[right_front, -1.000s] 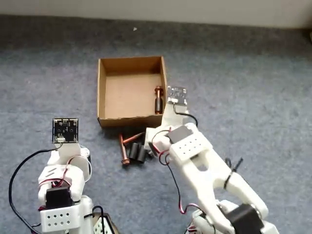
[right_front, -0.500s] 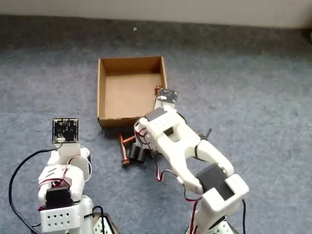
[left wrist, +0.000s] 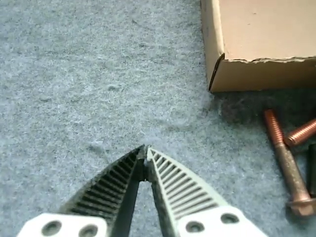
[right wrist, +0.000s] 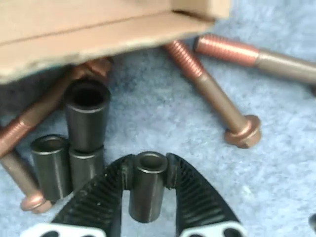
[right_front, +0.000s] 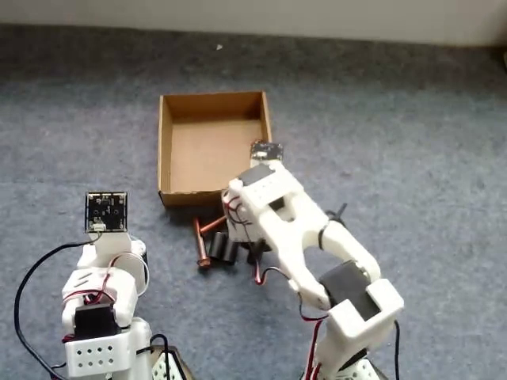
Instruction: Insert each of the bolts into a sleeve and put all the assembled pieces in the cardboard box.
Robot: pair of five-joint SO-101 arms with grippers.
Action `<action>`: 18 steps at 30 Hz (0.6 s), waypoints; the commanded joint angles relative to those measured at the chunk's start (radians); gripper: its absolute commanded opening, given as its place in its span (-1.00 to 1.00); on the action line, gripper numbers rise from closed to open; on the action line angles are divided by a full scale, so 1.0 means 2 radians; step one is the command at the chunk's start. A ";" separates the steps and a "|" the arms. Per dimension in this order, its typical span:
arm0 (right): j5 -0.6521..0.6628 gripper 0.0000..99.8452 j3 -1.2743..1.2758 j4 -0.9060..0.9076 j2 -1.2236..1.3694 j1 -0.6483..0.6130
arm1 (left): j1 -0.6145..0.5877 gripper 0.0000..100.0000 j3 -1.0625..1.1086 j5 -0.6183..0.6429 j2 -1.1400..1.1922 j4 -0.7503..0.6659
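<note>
High view: the right arm [right_front: 293, 229] lies across the near wall of the cardboard box [right_front: 207, 154], its wrist over the loose bolts [right_front: 200, 241] and dark sleeves [right_front: 219, 248] just outside that wall; the left arm [right_front: 104, 294] sits well apart.

Left wrist view: the left gripper [left wrist: 145, 160] is closed on nothing, fingertips touching; the box corner and a bolt [left wrist: 286, 163] lie ahead of it, off to one side.

Right wrist view: the right gripper [right wrist: 149, 167] clamps one sleeve [right wrist: 146, 197] between its fingers; further sleeves, bolts and the box wall lie just beyond its tips.
</note>
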 commanded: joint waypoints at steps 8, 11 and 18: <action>0.071 -0.99 0.071 -0.048 -0.173 0.129 | 0.017 -0.96 -0.008 -0.043 -0.003 -0.008; 0.071 -0.99 0.114 -0.110 -0.204 0.161 | 0.040 -0.93 -0.030 -0.044 0.002 -0.008; 0.068 -0.99 0.208 -0.231 -0.273 0.212 | 0.139 -0.77 -0.117 -0.044 0.053 0.041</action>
